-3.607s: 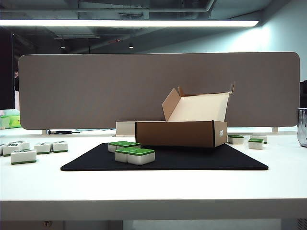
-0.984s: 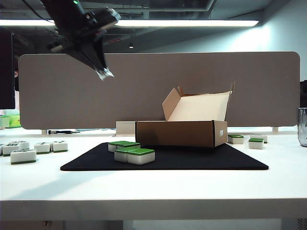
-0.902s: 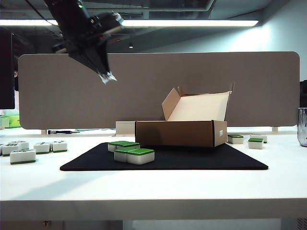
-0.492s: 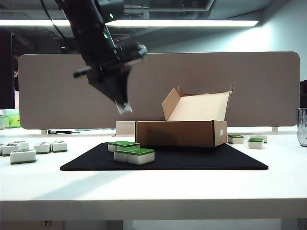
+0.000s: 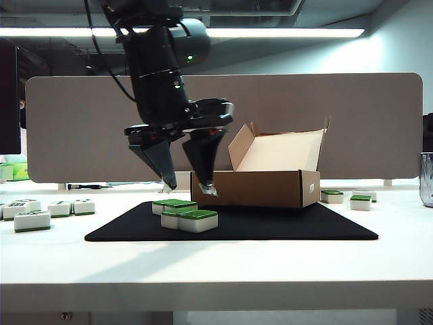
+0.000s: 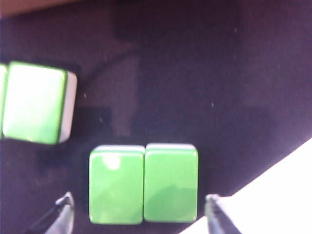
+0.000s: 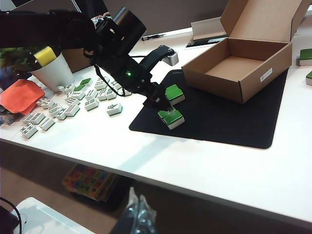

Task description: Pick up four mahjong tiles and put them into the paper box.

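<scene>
Green-backed mahjong tiles lie in two pairs on the black mat (image 5: 270,227): a near pair (image 5: 190,220) and a far pair (image 5: 174,204). In the left wrist view the near pair (image 6: 144,184) lies side by side, with a tile of the other pair (image 6: 36,102) farther off. My left gripper (image 5: 190,187) hangs open just above the near pair, one fingertip (image 6: 64,214) outside each end, touching nothing. The paper box (image 5: 247,188) stands open and empty (image 7: 229,83) right of the tiles. My right gripper (image 7: 139,212) is shut, off the table's front edge.
Loose tiles with printed faces (image 5: 32,220) are scattered left of the mat (image 7: 73,105). More green-backed tiles (image 5: 360,202) sit right of the box. A white cup (image 7: 51,73) and orange cloth (image 7: 19,95) lie far left. A grey partition (image 5: 223,128) closes the back.
My left arm came in from the upper left and swung down to just above the near tile pair, and its jaws opened. Tiles and box have not moved.
</scene>
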